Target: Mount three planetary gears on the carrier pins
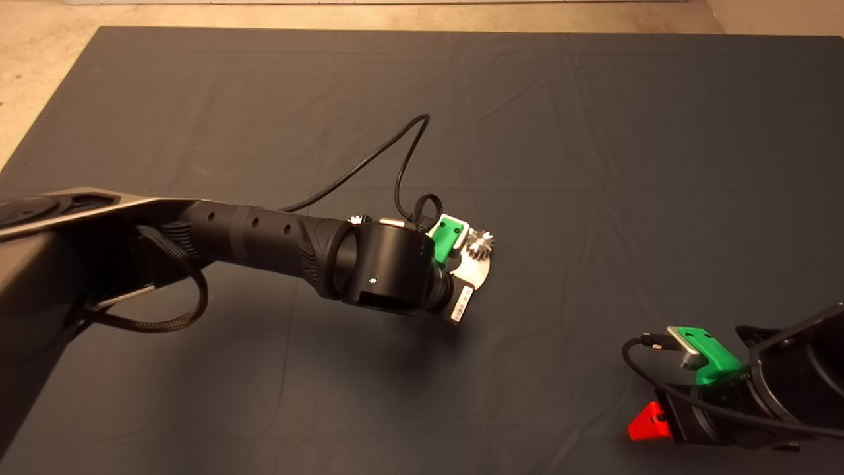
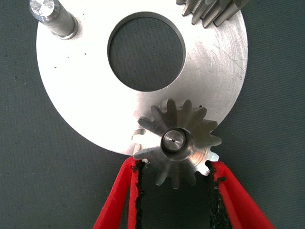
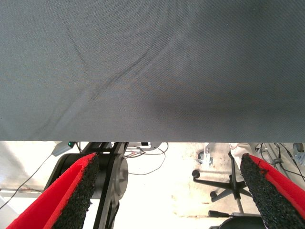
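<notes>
The shiny round disc [image 2: 71,86] with a central hole lies on the mat, and part of it shows in the head view [image 1: 480,272]. One planetary gear [image 2: 178,143] sits over a carrier pin at the disc's rim, the pin's tip showing in its bore. My left gripper [image 2: 176,167] has both pads against this gear's teeth. A second gear [image 2: 214,9] sits at the rim beyond the hole and also shows in the head view [image 1: 481,244]. One carrier pin [image 2: 52,16] stands bare. In the head view the left gripper [image 1: 452,237] hides the held gear.
My right gripper [image 1: 649,422] is parked at the mat's lower right, its fingers wide apart [image 3: 167,191]. Its wrist view looks past the mat's edge at the floor, with an office chair base [image 3: 228,186]. A black cable [image 1: 402,165] loops above the left wrist.
</notes>
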You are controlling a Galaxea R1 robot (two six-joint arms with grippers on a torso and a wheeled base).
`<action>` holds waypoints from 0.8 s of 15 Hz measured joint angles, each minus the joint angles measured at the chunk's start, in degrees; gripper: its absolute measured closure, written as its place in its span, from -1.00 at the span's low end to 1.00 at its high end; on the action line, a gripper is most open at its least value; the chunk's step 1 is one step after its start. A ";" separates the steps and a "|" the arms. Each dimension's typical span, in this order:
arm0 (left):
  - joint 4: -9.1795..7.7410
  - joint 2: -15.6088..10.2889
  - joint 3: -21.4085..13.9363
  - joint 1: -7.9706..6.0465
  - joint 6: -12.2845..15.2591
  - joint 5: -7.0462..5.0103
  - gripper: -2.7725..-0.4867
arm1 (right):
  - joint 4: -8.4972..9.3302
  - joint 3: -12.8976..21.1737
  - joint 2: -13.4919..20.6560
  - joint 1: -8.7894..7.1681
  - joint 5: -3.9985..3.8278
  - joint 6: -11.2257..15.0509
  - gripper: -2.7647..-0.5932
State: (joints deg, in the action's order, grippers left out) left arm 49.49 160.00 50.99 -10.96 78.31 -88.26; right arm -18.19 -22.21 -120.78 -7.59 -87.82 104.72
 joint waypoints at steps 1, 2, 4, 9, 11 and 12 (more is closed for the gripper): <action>0.01 0.00 0.00 0.00 0.00 0.00 0.74 | 0.00 -0.01 0.00 0.00 0.00 -0.01 -0.48; 0.01 0.01 0.00 0.00 0.00 0.20 0.69 | 0.00 -0.01 0.00 0.00 0.00 0.00 -0.48; 0.56 0.00 0.00 -0.01 -0.01 0.45 0.51 | 0.00 0.00 0.00 0.00 0.00 0.00 -0.48; 0.72 -0.07 -0.01 -0.01 -0.01 0.66 0.40 | 0.00 0.00 0.00 0.00 0.00 0.00 -0.48; 0.72 -1.20 -1.30 -0.01 -0.02 0.85 0.40 | 0.00 -0.01 0.02 0.02 -0.02 0.00 -0.48; 0.72 -2.47 -2.63 -0.06 -0.04 0.85 0.32 | 0.00 0.00 0.00 0.07 0.00 -0.01 -0.48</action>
State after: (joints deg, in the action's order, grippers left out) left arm 50.21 157.54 48.37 -11.02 78.28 -87.41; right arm -18.19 -22.21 -120.78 -7.52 -87.82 104.71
